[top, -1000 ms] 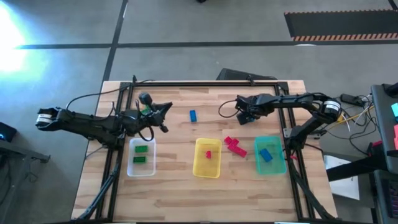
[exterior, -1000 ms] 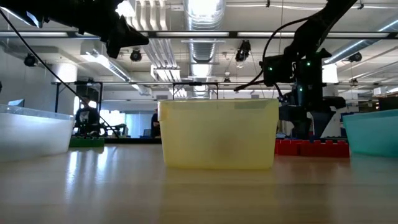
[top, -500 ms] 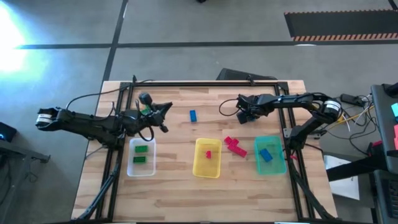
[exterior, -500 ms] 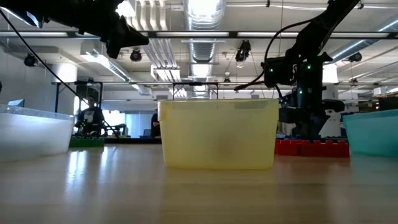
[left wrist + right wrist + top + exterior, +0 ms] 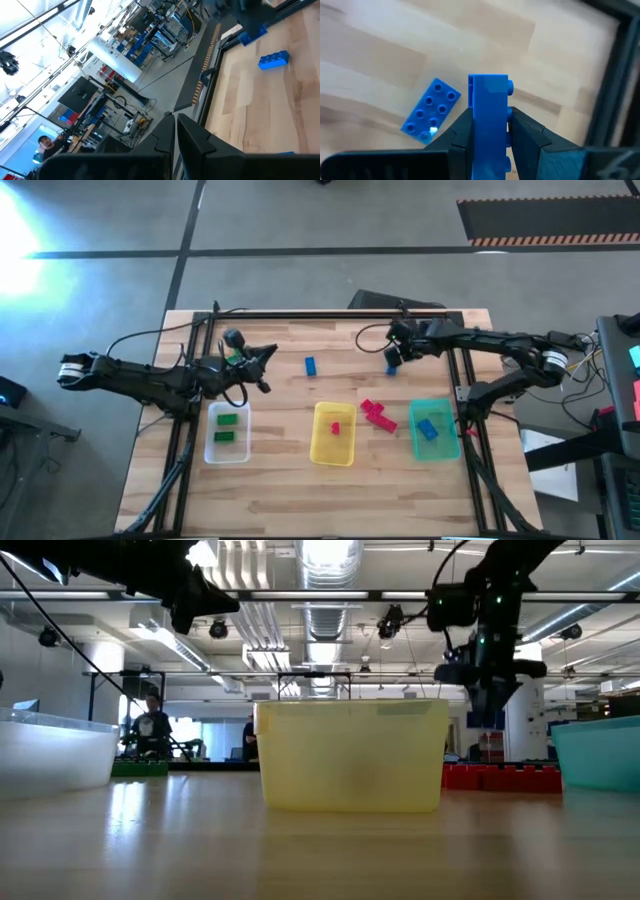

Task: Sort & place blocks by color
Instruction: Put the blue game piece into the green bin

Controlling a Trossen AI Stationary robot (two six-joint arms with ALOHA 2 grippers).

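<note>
Above worktop, right pincer (image 5: 487,131) clamped on small blue plastic brick (image 5: 489,107), held upright; teal rectangular plastic tray (image 5: 436,448) lies toward front-right, right arm nearer. Left pincer (image 5: 175,131) shut, idle.

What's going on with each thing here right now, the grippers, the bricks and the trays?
Right gripper: shut on a blue brick, lifted off the table.
Left gripper: shut, empty, above the table near the clear tray.
Loose blue brick: lying flat on the table.
Clear tray: holds two green bricks.
Yellow tray: holds one red brick.
Teal tray: holds one blue brick.
Red bricks: on the table between the yellow and teal trays.
</note>
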